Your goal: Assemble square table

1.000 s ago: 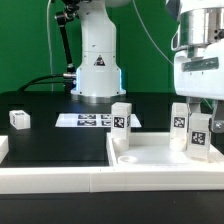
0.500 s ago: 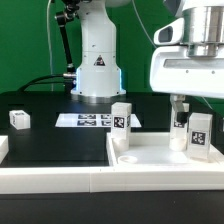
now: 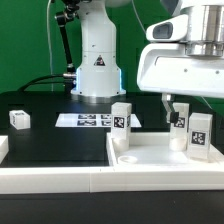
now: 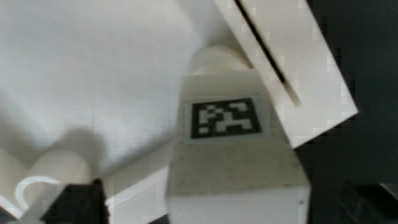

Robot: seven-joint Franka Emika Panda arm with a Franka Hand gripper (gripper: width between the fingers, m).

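1. Exterior view: pincer (image 3: 175, 106) is hovering jaws apart and clamping nothing, around the top of the near leg (image 3: 180, 120).
2. That leg is standing upright inside the square table top (image 3: 150, 158), which is lying on the bench (image 3: 50, 140) just behind the white rail (image 3: 60, 182).
3. Two more are standing in the top: left leg (image 3: 121, 120), and middle leg (image 3: 200, 135) just beside the near one on the exterior view's right. The fourth leg (image 3: 18, 118) is sitting on the bench, well apart.
4. Risk: the middle leg is crowding the target, so a descending finger could be clipping it and tipping it. I cannot tell whether any of the legs is fixed.
5. Wrist view: the near leg is filling the centre, with the table top's floor (image 4: 89, 80) and rim (image 4: 285, 60) behind it. The fingertips aren't showing clearly.
6. Risk: the leg is looking skewed in this view. Closing on its corners could be twisting it, or letting it slip on the lift.
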